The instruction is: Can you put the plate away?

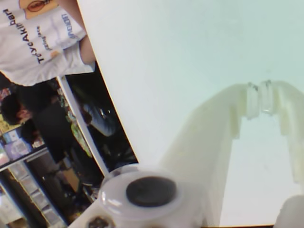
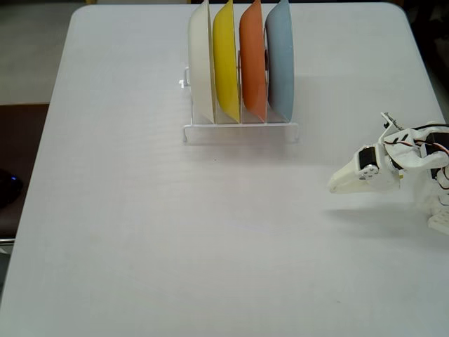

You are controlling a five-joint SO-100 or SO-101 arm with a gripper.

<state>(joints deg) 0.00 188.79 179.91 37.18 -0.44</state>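
The gripper (image 1: 259, 99) fills the lower right of the wrist view, its two white fingertips pressed together with nothing between them, above the bare white table (image 1: 190, 47). In the fixed view the gripper (image 2: 335, 187) hangs low over the table (image 2: 140, 232) at the right edge, pointing left. Up and to the left of it, well apart, the blue-grey plate (image 2: 280, 60) stands on edge in the rack (image 2: 242, 131), in the slot nearest the gripper, beside the orange plate (image 2: 252, 60), the yellow plate (image 2: 226, 60) and a white plate (image 2: 201, 63).

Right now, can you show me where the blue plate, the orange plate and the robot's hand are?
blue plate (image 2: 280, 60), fixed view, on its rounded back.
orange plate (image 2: 252, 63), fixed view, on its rounded back.
hand (image 2: 335, 187), fixed view, at its closed tip.
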